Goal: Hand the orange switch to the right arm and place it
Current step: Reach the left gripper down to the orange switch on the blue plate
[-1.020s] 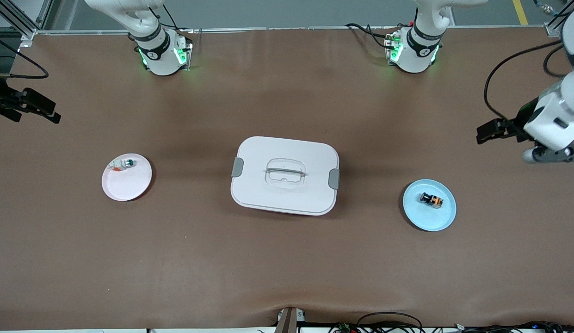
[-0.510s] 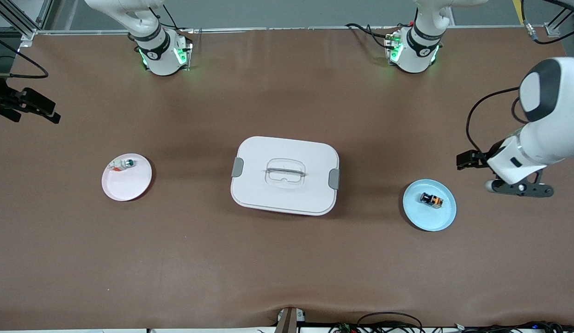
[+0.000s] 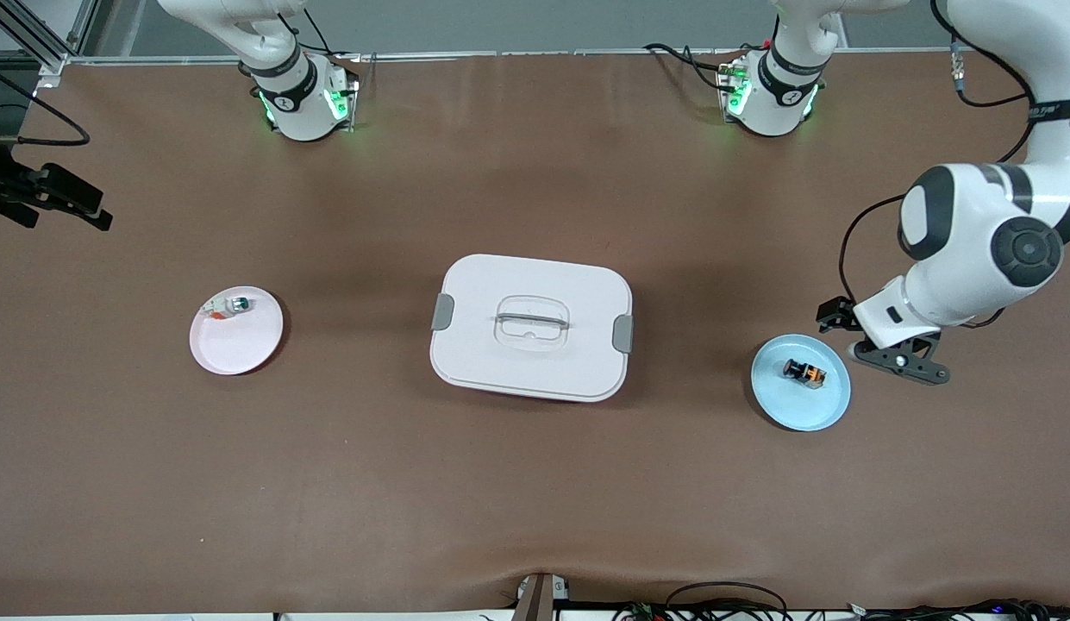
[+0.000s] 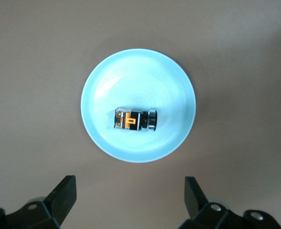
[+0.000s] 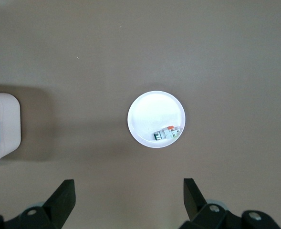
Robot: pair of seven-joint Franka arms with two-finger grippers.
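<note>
The orange switch, a tiny black body with orange marks, lies on its side in the light blue plate. It also shows in the left wrist view, in the middle of the plate. My left gripper is open and empty, over the table just beside the blue plate, toward the left arm's end. In its own wrist view nothing is between the fingers. My right gripper is open and empty, high over the table near the pink plate, and waits.
A white lidded box with grey clips stands at the table's middle. The pink plate toward the right arm's end holds a small white-and-teal part, which also shows in the right wrist view.
My left arm has swung in from the table's end and come down beside the blue plate. The right arm, the switch and the plates have not moved.
</note>
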